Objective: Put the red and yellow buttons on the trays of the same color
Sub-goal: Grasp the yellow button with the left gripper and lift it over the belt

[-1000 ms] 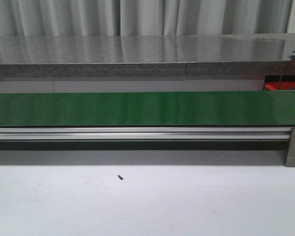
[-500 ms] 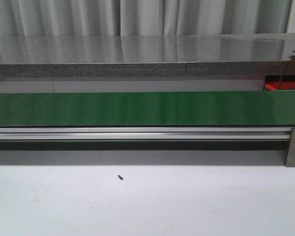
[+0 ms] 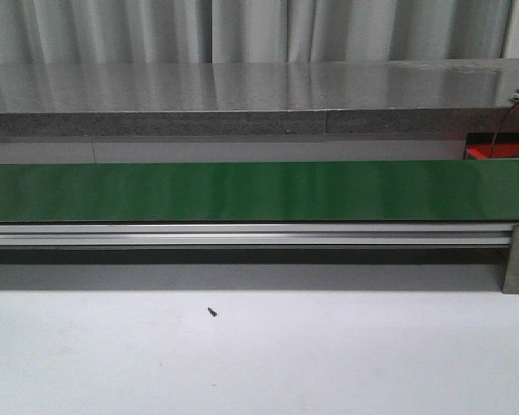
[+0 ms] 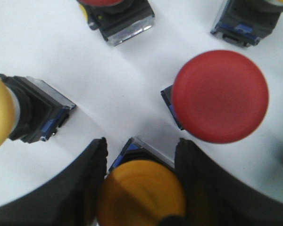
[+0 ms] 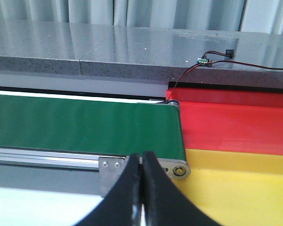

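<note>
In the left wrist view a yellow button [image 4: 140,193] sits between the two black fingers of my left gripper [image 4: 141,143], which press against its cap on both sides. Its grey-and-blue base rests on the white surface. A red button [image 4: 220,96] stands just beside one finger. Another yellow button [image 4: 0,117] stands upright nearby. In the right wrist view my right gripper [image 5: 142,162] is shut with nothing in it, hanging above the conveyor's end. Past it lie the red tray [image 5: 236,122] and the yellow tray [image 5: 240,188]. Neither gripper shows in the front view.
A green conveyor belt [image 3: 242,190] on an aluminium rail [image 3: 242,233] crosses the front view below a grey stone counter [image 3: 242,95]. Two more buttons [image 4: 118,16] [image 4: 247,21] stand near the left gripper. A thin wire with a small board [image 5: 205,60] lies on the counter.
</note>
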`<state>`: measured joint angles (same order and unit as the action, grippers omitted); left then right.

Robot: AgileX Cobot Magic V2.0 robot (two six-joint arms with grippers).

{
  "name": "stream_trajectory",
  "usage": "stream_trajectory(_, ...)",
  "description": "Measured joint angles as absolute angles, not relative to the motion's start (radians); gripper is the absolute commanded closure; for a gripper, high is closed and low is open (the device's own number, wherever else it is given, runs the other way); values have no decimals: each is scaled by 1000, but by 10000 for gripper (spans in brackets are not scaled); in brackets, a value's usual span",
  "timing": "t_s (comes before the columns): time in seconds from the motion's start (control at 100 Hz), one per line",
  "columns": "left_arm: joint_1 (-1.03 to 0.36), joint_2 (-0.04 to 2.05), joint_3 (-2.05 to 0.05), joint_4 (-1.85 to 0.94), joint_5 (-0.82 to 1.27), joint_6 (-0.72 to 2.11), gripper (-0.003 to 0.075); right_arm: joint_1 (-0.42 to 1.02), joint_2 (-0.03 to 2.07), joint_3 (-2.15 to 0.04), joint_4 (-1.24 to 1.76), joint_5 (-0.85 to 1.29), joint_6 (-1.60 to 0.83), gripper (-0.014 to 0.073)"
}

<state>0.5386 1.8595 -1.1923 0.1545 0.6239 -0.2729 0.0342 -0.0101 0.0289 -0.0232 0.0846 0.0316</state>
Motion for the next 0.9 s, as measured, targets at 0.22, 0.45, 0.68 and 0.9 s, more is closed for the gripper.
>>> stream_trajectory(0.22, 557, 1839, -1192, 153, 637, -273, 698, 34, -10, 29, -23, 85, 32, 662)
stream_trajectory(0.45, 557, 1700, -1192, 149, 673, -266, 698, 34, -10, 29, -23, 85, 32, 662)
stream_trajectory(0.68, 515, 1567, -1206, 69, 705, -169, 698, 34, -10, 29, -23, 85, 32, 662)
stream_trajectory(0.9, 416, 1560, -1275, 0, 750, -90, 698, 34, -10, 29, -23, 85, 32, 662)
